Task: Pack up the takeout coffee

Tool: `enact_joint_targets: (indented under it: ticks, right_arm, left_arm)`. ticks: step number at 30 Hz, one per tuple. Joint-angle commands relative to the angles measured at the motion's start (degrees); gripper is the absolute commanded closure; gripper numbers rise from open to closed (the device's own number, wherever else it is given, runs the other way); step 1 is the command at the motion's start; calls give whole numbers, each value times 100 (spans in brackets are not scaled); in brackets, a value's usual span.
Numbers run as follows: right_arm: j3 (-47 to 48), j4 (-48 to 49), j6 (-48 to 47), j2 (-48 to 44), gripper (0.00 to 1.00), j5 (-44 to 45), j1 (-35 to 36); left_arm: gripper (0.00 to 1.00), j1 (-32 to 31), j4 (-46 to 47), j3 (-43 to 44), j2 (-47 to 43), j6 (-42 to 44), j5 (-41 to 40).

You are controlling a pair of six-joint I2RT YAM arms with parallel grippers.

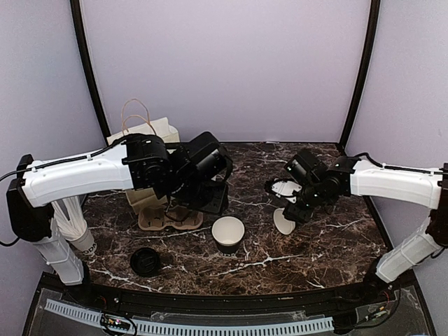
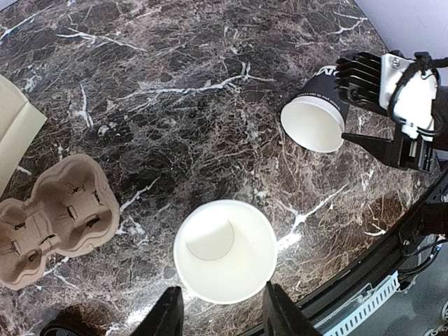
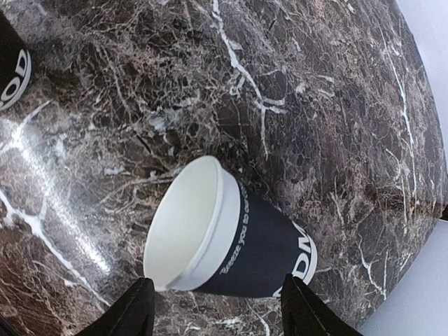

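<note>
Left gripper (image 2: 222,299): fingers part-spread and holding nothing, poised directly above a small black-walled paper cup with a bare white rim (image 2: 224,250). This cup stands upright at the centre of the dark marble table (image 1: 329,245). Right gripper (image 3: 217,288): jaws wide, fingertips hovering above a matching black paper cup with white print (image 3: 245,245). That cup lies tipped on its side right of centre, its mouth toward the upright cup; the fingers are not yet around it. Both rims are bare, so which of the two cups is the one to be packed cannot be told. Nearest the arm bases, left of centre, lies a flat round black plastic lid (image 1: 145,261). Beyond it, near the upright cup on its left, rests a brown moulded-pulp cup carrier (image 2: 59,224). Farthest, at the back left, a cream paper bag with loop handles (image 1: 147,131) stands upright.
</note>
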Motion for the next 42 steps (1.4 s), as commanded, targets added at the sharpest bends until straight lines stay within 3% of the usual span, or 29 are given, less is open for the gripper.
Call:
enact_joint_targets:
  ticks: [1, 10, 16, 26, 35, 42]
  right_arm:
    - [484, 92, 306, 655, 37, 126, 53]
    - [785, -186, 142, 1098, 47, 1264, 194]
    - [708, -378, 21, 1037, 64, 1725, 194]
    - [333, -216, -195, 1178, 66, 2430, 194]
    - [98, 235, -514, 1229, 76, 3365, 193]
    - [-198, 829, -980, 1119, 91, 4075, 49]
  left_arm:
    - [58, 15, 207, -265, -392, -266, -349]
    - [58, 31, 329, -607, -743, -386, -506]
    - [58, 67, 476, -675, -744, -336, -451]
    - [58, 69, 516, -760, -771, -336, -427]
    - [58, 69, 611, -932, -876, -385, -440]
    - [58, 69, 745, -1060, -950, -354, -417]
